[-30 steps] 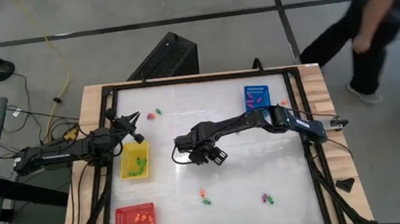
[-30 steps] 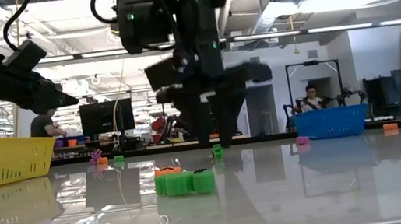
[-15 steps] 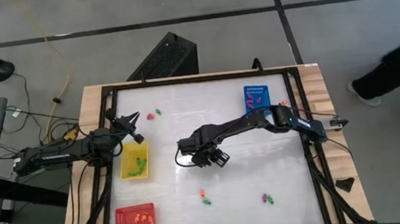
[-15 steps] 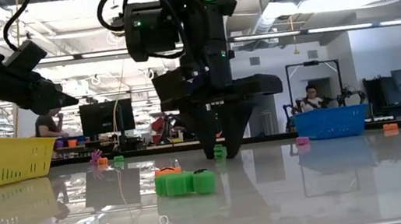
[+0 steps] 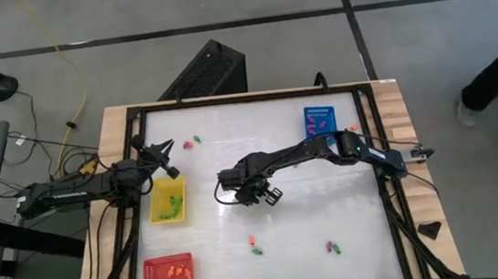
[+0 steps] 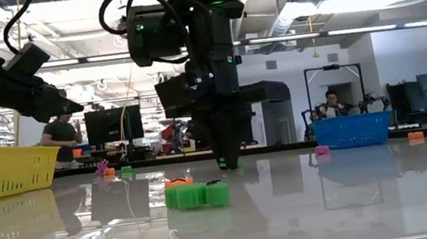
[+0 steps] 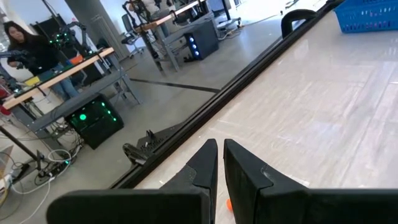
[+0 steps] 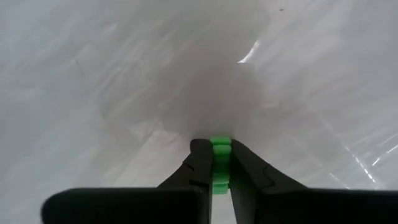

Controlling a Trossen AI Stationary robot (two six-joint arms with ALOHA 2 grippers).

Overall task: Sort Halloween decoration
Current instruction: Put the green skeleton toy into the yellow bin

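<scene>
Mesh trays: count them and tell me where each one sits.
3. The blue tray sits at the table's far edge on the right arm's side. The yellow tray lies beside the left gripper. The red tray is at the near left corner. None looks hidden.

In the right wrist view, the small bright-green plastic decoration piece point(image 8: 220, 163) is mostly covered by the right end effector point(image 8: 219, 167) clamping it, so its shape cannot be told. From above, the tiny loose pieces near the table's front edge point(image 5: 256, 246) and the contents of the red mesh tray point(image 5: 151, 263) are too small to identify.
</scene>
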